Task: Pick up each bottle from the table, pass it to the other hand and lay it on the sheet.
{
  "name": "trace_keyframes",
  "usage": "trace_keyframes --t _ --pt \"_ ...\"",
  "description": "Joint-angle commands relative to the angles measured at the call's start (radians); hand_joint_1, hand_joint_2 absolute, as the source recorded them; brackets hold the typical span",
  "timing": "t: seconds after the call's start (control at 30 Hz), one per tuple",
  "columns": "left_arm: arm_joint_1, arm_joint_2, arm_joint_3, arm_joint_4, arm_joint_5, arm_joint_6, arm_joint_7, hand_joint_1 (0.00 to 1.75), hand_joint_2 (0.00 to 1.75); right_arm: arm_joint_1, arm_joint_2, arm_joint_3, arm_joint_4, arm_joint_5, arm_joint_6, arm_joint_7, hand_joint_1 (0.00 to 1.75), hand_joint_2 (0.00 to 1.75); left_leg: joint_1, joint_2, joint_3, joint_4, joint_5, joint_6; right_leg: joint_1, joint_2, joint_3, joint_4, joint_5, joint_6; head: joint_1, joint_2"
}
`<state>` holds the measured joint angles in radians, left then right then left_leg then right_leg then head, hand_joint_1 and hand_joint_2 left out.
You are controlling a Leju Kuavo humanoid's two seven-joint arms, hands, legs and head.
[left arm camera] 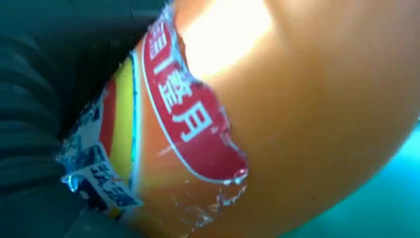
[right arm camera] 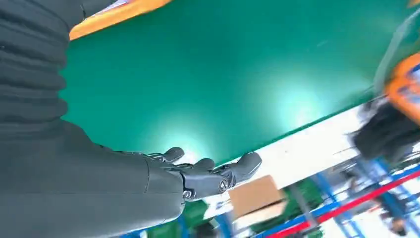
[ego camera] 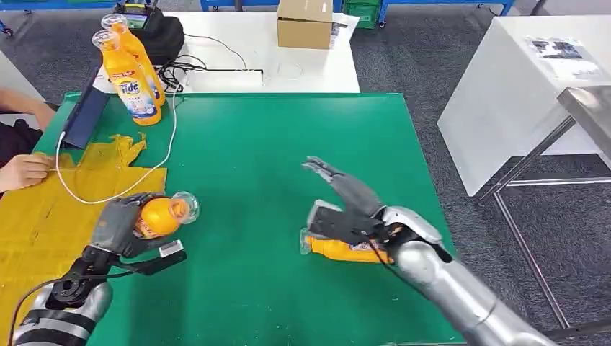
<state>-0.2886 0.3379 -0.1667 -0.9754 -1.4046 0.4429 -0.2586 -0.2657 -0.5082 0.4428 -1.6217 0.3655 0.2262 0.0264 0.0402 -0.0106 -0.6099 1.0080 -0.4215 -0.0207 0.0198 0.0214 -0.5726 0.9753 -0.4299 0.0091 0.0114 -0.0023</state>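
Observation:
My left hand grips an orange bottle above the green table, its clear cap pointing right, just beside the yellow sheet. The left wrist view looks close on that bottle and its red label. A second orange bottle lies flat on the table under my right hand, which hovers over it with fingers spread and holds nothing. In the right wrist view the right hand is stretched out above the mat, the bottle's orange edge beside it. Two more orange bottles stand upright at the far left.
A person's hand rests on the sheet's left side. A white cable runs across the sheet and mat. A dark bag and a cardboard box sit on the white table behind. A white table stands right.

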Motion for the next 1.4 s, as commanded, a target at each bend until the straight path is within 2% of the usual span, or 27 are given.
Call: trace_keyframes --t 0.03,0.1,0.23,0.33,0.37,0.43,0.47,0.57,0.63,1.07,1.4 --pt "-0.039 0.065 -0.042 0.198 -0.094 -0.025 0.025 1.75 1.75 0.193 -0.228 -0.212 -0.161 -0.033 0.069 -0.006 0.00 1.75 -0.003 0.000 0.005 -0.003 0.000 0.003 -0.003 -0.002 0.004 -0.001 -0.001 0.002 0.000 0.000" --pt "-0.056 0.071 -0.065 0.242 -0.116 -0.019 0.023 1.75 1.75 0.219 -0.285 -0.254 -0.180 -0.072 0.112 -0.004 0.00 1.75 -0.004 0.001 0.004 -0.002 0.000 0.004 -0.003 -0.002 0.003 0.001 -0.001 0.002 0.000 0.000" --pt "-0.127 0.062 -0.141 0.357 -0.166 -0.033 0.017 1.75 1.75 0.218 -0.389 -0.248 -0.183 -0.108 0.224 0.030 0.00 1.75 -0.004 0.000 0.004 -0.002 0.000 0.004 -0.004 -0.002 0.001 0.001 -0.001 0.002 0.000 0.000" --pt "-0.164 0.043 -0.177 0.393 -0.166 -0.039 0.030 1.75 1.75 0.208 -0.375 -0.214 -0.156 -0.087 0.235 0.031 0.00 1.75 -0.002 0.001 0.005 -0.003 0.001 0.003 -0.002 -0.001 0.002 0.000 0.000 0.002 0.000 0.000" --pt "-0.170 0.046 -0.207 0.404 -0.166 -0.013 0.039 0.52 1.75 0.198 -0.370 -0.190 -0.142 -0.071 0.242 0.032 0.00 1.75 -0.003 0.000 0.007 -0.004 0.001 0.004 -0.003 -0.002 0.004 -0.001 0.000 0.002 0.000 0.000" --pt "-0.171 0.043 -0.210 0.408 -0.166 -0.011 0.043 0.52 1.75 0.198 -0.363 -0.177 -0.135 -0.058 0.235 0.030 0.00 1.75 -0.003 0.001 0.008 -0.005 0.001 0.003 -0.003 -0.001 0.006 -0.002 0.000 0.002 0.000 0.000" --pt "-0.183 0.028 -0.213 0.422 -0.160 -0.023 0.056 0.00 1.75 0.198 -0.348 -0.141 -0.112 -0.020 0.232 0.035 0.00 1.75 -0.003 0.001 0.010 -0.004 0.001 0.003 -0.002 0.000 0.008 -0.001 0.000 0.002 0.000 0.000" --pt "-0.236 0.001 -0.253 0.458 -0.150 -0.031 0.069 0.00 1.75 0.177 -0.248 -0.046 0.007 0.106 0.197 0.007 0.00 1.75 -0.002 0.000 0.011 -0.006 0.002 0.004 -0.002 -0.001 0.010 -0.004 0.002 0.002 0.000 0.000" --pt "-0.249 -0.008 -0.262 0.461 -0.148 -0.043 0.073 0.00 1.75 0.155 -0.213 0.003 0.069 0.144 0.157 -0.008 0.00 1.75 0.000 -0.001 0.014 -0.008 0.003 0.003 0.000 -0.003 0.013 -0.007 0.002 0.002 0.000 0.000" --pt "-0.242 -0.001 -0.262 0.459 -0.143 -0.037 0.071 0.00 1.75 0.153 -0.234 -0.004 0.048 0.132 0.160 -0.009 0.00 1.75 -0.004 -0.007 0.012 -0.007 0.005 0.007 -0.003 -0.009 0.012 -0.002 0.001 0.002 -0.001 0.000" --pt "-0.242 -0.001 -0.262 0.459 -0.143 -0.037 0.071 0.00 1.75 0.153 -0.234 -0.004 0.048 0.132 0.160 -0.009 0.00 1.75 -0.006 -0.007 0.012 -0.008 0.007 0.009 -0.005 -0.009 0.012 -0.003 0.002 0.002 -0.001 0.000"
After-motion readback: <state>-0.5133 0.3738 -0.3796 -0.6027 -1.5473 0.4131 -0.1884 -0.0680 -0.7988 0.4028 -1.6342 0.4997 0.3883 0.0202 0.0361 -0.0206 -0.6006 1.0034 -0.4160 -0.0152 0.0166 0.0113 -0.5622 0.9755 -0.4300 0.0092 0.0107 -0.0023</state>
